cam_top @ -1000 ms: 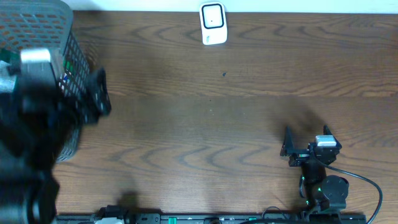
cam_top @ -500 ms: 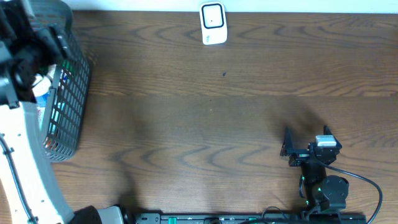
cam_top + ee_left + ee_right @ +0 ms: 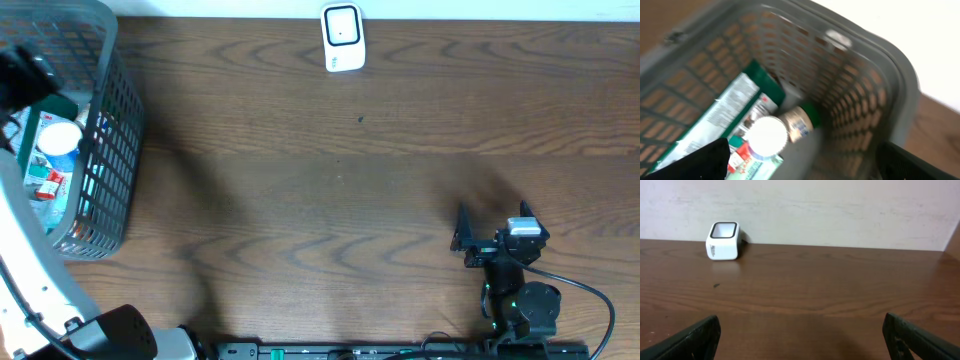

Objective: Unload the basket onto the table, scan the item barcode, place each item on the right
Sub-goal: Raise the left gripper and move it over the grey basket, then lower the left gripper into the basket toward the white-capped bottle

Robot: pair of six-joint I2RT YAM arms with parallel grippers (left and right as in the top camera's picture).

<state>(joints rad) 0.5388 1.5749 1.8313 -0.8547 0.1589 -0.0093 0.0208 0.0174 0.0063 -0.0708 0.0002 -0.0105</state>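
Items for scanning lie in a grey mesh basket (image 3: 112, 150) at the far left corner of the tabletop (image 3: 330, 200). Among them are a white-capped bottle (image 3: 767, 137), a long green and white packet (image 3: 722, 117) beside it, and a smaller green-capped bottle (image 3: 801, 121) touching the white cap. The wrist picture is blurred, so no labels or barcode can be read. A red and white pack (image 3: 40, 182) shows in the overhead view, toward the basket's near end.

The left gripper (image 3: 802, 157) hangs above the basket's inside with its jaws spread wide and nothing between them. Its dark fingers (image 3: 700, 162) frame the bottles from above without touching any of them.

The white scanner (image 3: 342, 38) stands at the far edge of the tabletop, about midway along it and well apart from the basket. It sits upright with its dark-rimmed window facing up.

The right gripper (image 3: 490, 235) sits near the near edge toward the right corner. Its jaws are also wide and empty, and it points across the bare wood toward the scanner, which its wrist camera sees by the far wall.
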